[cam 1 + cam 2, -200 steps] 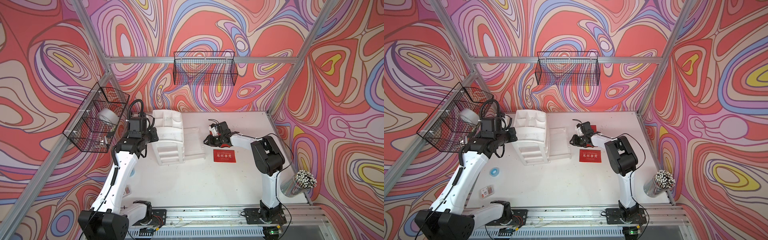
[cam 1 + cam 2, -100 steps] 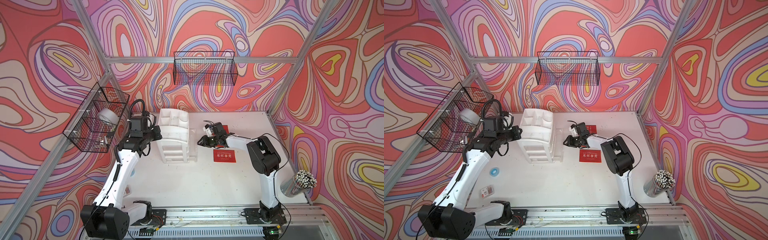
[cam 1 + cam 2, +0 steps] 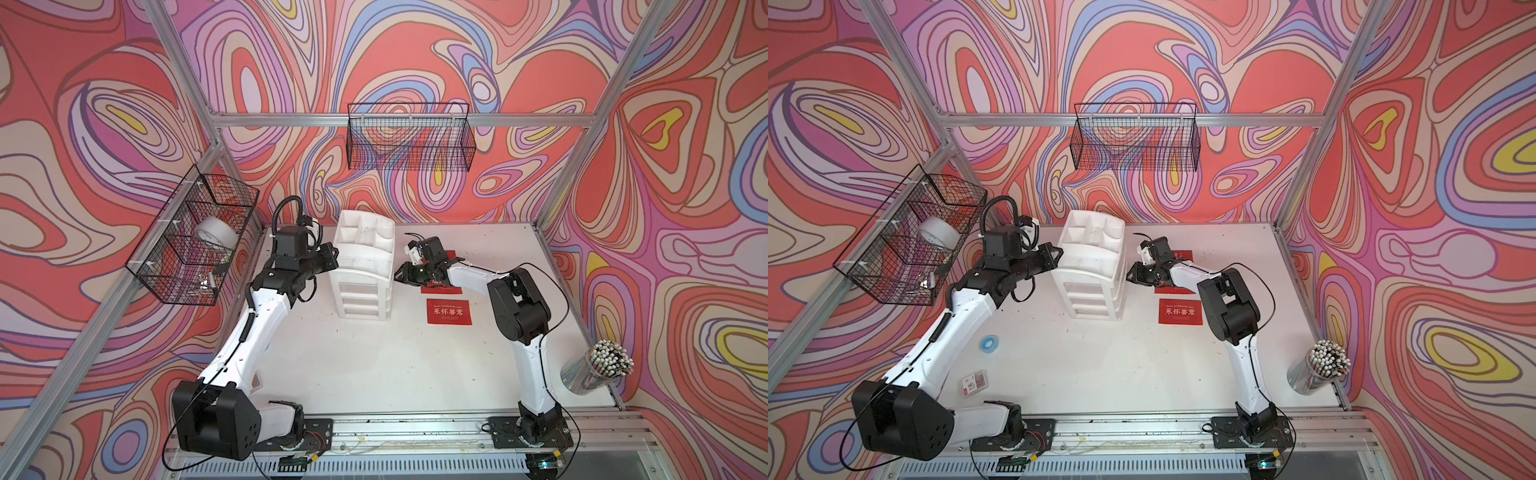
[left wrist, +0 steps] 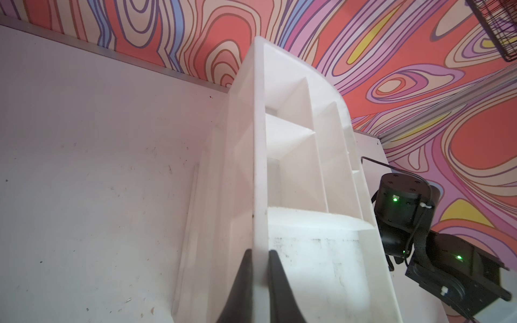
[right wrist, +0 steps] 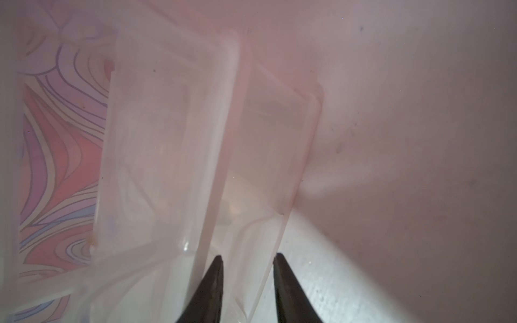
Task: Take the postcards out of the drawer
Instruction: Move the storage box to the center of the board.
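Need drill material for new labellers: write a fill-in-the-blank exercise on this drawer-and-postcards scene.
1. The ____ gripper is shut on the top rim of the white plastic drawer unit.
2. The fully visible red rectangular postcard with white lettering lies on the white table, on the ____ gripper's side of the drawer unit.
3. The round tape roll in the black wire side basket is ____.
Missing words: left; right; white.
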Motion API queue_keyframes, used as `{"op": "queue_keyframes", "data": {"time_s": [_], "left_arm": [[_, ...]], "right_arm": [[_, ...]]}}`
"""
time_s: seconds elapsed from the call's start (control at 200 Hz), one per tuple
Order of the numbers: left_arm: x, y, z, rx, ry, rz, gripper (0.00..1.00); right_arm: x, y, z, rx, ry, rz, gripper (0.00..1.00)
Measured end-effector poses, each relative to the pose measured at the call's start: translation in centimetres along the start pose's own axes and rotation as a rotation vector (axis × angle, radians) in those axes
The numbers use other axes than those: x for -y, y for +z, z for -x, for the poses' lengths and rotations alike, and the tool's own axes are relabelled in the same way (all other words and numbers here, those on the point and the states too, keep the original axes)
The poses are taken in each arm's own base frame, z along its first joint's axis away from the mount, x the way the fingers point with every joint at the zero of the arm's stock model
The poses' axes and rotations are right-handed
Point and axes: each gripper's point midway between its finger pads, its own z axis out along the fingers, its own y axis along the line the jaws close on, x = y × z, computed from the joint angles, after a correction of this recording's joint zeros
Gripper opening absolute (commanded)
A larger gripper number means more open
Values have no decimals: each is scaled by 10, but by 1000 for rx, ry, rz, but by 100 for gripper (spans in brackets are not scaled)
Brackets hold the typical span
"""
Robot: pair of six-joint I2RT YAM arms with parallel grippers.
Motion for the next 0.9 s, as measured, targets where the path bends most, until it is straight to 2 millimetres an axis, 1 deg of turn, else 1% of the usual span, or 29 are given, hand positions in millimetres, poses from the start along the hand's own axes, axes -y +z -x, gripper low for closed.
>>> {"op": "queue_keyframes", "data": {"time_s": [0.11,0.21,0.336,0.421,0.526,0.721,0.901], "left_arm": [[9,14,6,15,3,-6,1],[17,27,8,19,-4,-16,1],[26,37,10,18,-11,-33,1],[30,40,10,17,-13,-41,1],[33,43,10,18,-21,-49,2],[37,47,10,20,-33,-54,2],[37,49,10,22,-46,-56,3]], "right_arm": [[12,-1,14,20,18,-21,32],[23,-7,27,41,33,-37,33],[32,-15,43,60,46,-50,33],[39,-18,53,68,49,-56,33],[46,-16,60,64,45,-60,33],[52,-17,71,60,39,-59,34],[55,-13,77,54,38,-48,34]]}}
